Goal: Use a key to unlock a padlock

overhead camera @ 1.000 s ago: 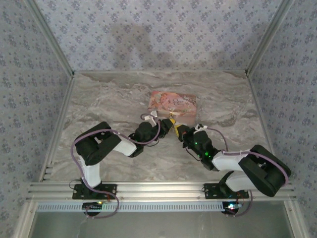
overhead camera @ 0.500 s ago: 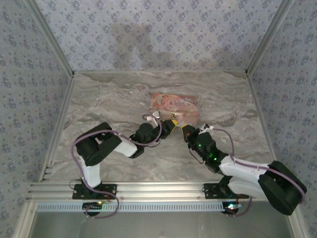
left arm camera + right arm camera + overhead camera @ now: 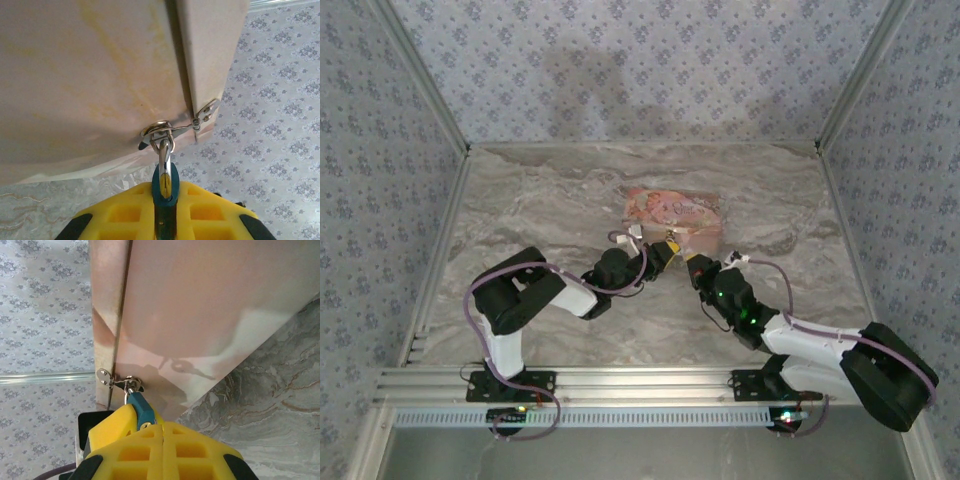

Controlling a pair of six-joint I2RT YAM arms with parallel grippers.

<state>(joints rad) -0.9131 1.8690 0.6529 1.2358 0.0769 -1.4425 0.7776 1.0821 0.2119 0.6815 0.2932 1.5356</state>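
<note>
Left wrist view has the left hand (image 3: pixel 165 200) at the bottom edge, its yellow fingers (image 3: pixel 120 212) clenched on the padlock (image 3: pixel 165 175), a small metal piece with a bright blue collar. The padlock stands upright out of the fingertips. Its metal loop passes through the ring of a small silver clasp (image 3: pixel 161 131) fixed at the edge of the pink book (image 3: pixel 90 75). Right wrist view has the right hand (image 3: pixel 161 432) with its yellow fingers pressed together. The teal-blue padlock sits just ahead of the fingertips, its metal loop reaching the same clasp on the book's edge. From the top external camera, both arms reach in toward the middle of the marbled bench (image 3: pixel 540 200). Their hands come nearly nose to nose just at the near edge of the book, which lies flat on the bench behind them. The lock is too small to make out from that height.
</note>
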